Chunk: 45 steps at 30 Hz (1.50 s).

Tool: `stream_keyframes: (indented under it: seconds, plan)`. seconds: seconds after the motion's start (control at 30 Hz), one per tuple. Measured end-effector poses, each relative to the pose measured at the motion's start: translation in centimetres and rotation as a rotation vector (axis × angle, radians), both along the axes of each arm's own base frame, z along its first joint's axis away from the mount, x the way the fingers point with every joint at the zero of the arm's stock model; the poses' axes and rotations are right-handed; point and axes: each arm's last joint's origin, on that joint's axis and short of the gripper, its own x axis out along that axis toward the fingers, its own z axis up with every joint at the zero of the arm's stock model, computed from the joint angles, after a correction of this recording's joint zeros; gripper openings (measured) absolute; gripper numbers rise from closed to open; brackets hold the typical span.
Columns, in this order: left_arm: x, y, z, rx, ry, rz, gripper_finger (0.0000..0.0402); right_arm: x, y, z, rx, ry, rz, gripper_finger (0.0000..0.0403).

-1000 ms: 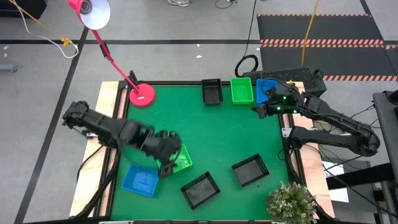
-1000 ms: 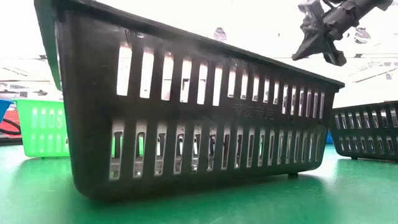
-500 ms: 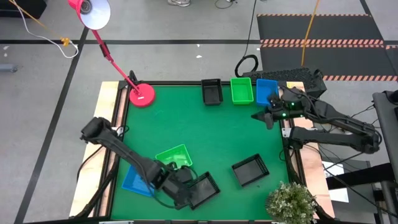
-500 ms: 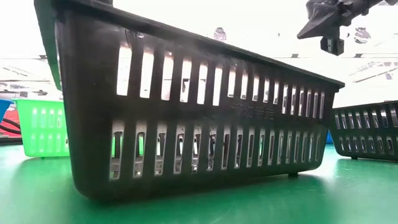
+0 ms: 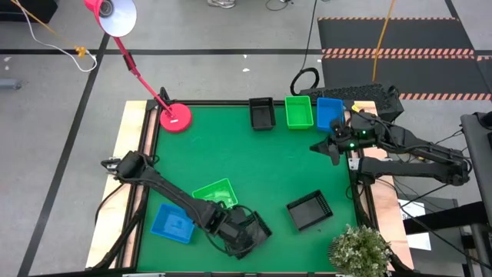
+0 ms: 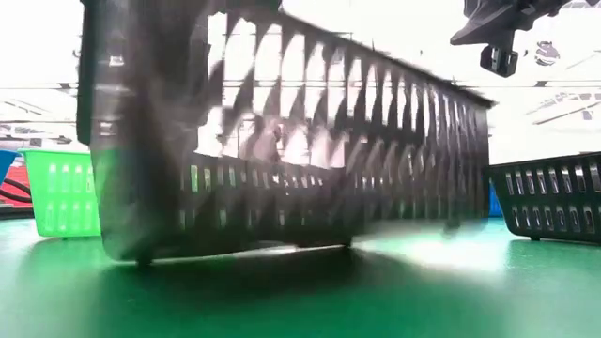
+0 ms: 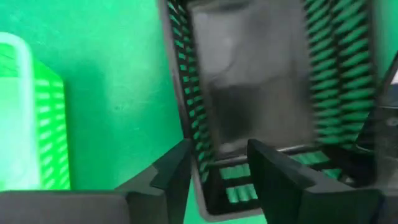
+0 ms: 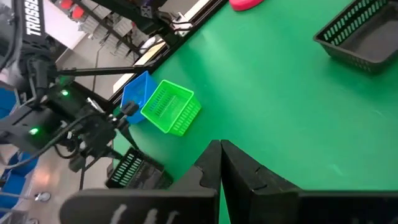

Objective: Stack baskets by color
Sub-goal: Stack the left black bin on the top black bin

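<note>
left gripper (image 5: 244, 233) at table's near edge, fingers (image 7: 177, 171) straddling long side wall of black basket (image 5: 254, 228), partly open, grip unclear, basket beside green basket (image 5: 215, 192), right gripper (image 5: 329, 148) fully closed, empty, hovering near blue basket (image 5: 329, 112)

Black slotted basket (image 6: 282, 141) (seemingly blurred)

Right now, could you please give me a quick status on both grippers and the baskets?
Left gripper straddling the near black basket's wall, basket tilted. Right gripper shut, empty, near the far row. Nothing in the way.
</note>
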Motion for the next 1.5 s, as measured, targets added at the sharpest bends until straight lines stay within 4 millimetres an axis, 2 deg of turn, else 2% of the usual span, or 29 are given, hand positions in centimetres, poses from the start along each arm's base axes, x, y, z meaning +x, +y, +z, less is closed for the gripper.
stream_keyframes:
  seconds: [0.13, 0.33, 0.5, 0.63, 0.77, 0.97, 1.1, 1.3, 1.5]
  plan:
    - [0.2, -0.1, -1.0, 0.005, 0.030, -0.001, 0.0125, 0.1, 0.2, 0.0, 0.000, 0.001, 0.020, 0.0000]
    - [0.4, 0.1, -0.9, -0.014, 0.024, 0.031, 0.0084, 0.1, 0.4, 0.0, -0.002, 0.000, 0.031, 0.0000]
    - [0.2, 0.7, 0.8, -0.051, -0.005, 0.078, 0.0079, 0.1, 0.4, 0.0, -0.014, 0.000, 0.036, 0.0000]
    - [0.2, 0.7, 1.0, -0.041, -0.024, 0.059, 0.0081, 0.1, 0.4, 0.0, -0.030, 0.000, 0.044, 0.0000]
    - [0.3, 0.0, 1.2, -0.032, -0.077, 0.020, 0.0113, 0.1, 0.4, 0.0, -0.032, 0.001, 0.044, 0.0000]
    - [0.2, -0.6, 0.6, -0.004, -0.082, 0.046, 0.0210, 0.1, 0.4, 0.0, -0.037, 0.001, 0.047, 0.0000]
    - [0.2, -0.5, -0.3, 0.004, -0.040, 0.085, 0.0224, 0.1, 0.4, 0.0, -0.051, 0.000, 0.054, 0.0000]
    - [1.0, -0.8, -2.1, -0.040, -0.012, 0.051, 0.0161, 0.1, 0.4, 0.0, -0.055, 0.000, 0.056, 0.0000]
    - [1.6, 0.8, -1.9, -0.059, 0.013, 0.099, 0.0040, 0.1, 0.4, 0.0, -0.054, 0.000, 0.055, 0.0000]
